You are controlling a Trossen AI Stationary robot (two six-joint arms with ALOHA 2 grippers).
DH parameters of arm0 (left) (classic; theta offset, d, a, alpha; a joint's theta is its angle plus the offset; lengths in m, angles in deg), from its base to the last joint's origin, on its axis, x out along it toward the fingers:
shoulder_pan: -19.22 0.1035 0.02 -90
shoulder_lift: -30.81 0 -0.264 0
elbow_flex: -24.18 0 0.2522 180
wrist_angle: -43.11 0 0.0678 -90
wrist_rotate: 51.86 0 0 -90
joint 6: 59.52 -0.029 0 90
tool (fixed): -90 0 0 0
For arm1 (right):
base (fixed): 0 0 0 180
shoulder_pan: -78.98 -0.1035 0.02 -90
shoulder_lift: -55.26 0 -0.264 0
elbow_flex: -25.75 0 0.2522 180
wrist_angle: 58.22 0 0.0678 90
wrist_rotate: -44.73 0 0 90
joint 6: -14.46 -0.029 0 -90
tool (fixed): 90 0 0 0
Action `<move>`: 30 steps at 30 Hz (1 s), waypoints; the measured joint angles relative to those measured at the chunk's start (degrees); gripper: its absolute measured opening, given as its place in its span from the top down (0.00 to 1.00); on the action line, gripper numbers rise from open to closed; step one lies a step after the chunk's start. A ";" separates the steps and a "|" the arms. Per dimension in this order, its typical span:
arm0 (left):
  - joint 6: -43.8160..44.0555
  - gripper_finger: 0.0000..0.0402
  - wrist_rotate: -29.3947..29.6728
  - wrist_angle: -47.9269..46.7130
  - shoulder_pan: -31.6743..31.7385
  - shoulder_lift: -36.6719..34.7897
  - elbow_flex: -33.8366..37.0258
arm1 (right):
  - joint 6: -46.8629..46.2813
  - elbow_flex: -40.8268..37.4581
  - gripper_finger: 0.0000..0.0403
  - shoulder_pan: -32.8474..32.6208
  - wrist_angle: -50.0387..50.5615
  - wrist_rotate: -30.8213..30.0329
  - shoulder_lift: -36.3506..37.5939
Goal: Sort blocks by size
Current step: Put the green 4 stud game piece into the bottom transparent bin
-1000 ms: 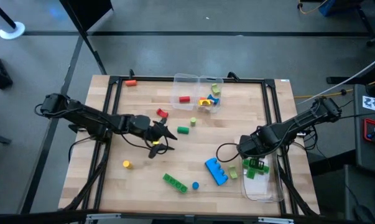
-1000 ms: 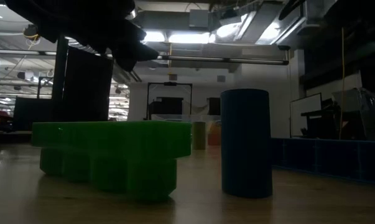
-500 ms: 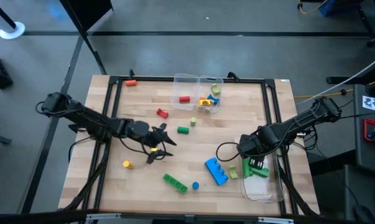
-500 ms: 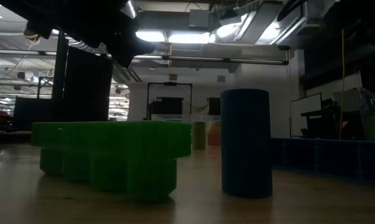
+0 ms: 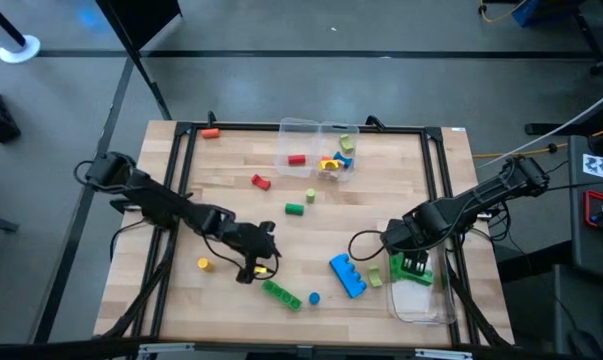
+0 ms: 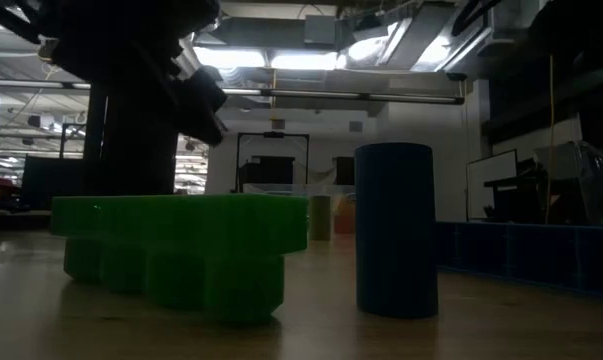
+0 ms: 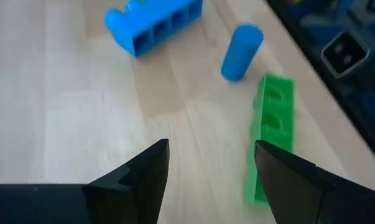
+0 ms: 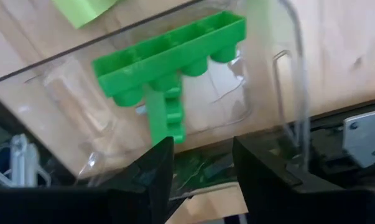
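High view: even, bright overhead light with soft shadows on the wooden table (image 5: 311, 240). Low view: dim and backlit by glaring ceiling lights (image 6: 281, 60), leaving the green brick (image 6: 181, 250) and blue cylinder (image 6: 396, 230) dark. Left wrist view: motion-blurred.

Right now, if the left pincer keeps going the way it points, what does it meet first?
Likely the green brick: the open left pincer has it just ahead, slightly toward one finger. The blue cylinder lies beyond. Depth is uncertain.
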 joint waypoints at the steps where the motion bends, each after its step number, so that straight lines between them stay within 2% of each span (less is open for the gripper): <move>1: 0.00 0.45 0.02 -1.54 -0.25 0.35 -0.60 | -0.05 0.00 0.59 0.00 0.00 0.54 0.00; 6: 0.00 0.45 0.00 -6.40 -1.64 1.18 -2.33 | -0.06 0.00 0.59 0.00 -0.01 0.94 0.00; 13: 1.09 0.45 0.01 -5.27 -3.31 1.96 -2.38 | -0.15 0.02 0.59 0.00 -1.04 0.54 0.00; 20: 1.78 0.45 -2.04 -1.84 -4.40 6.70 -2.46 | -0.17 0.04 0.59 0.00 -3.54 0.45 0.00; 30: 1.48 0.45 -4.16 -2.73 -4.64 11.46 -3.81 | -0.17 0.04 0.59 0.00 -3.52 0.42 -0.02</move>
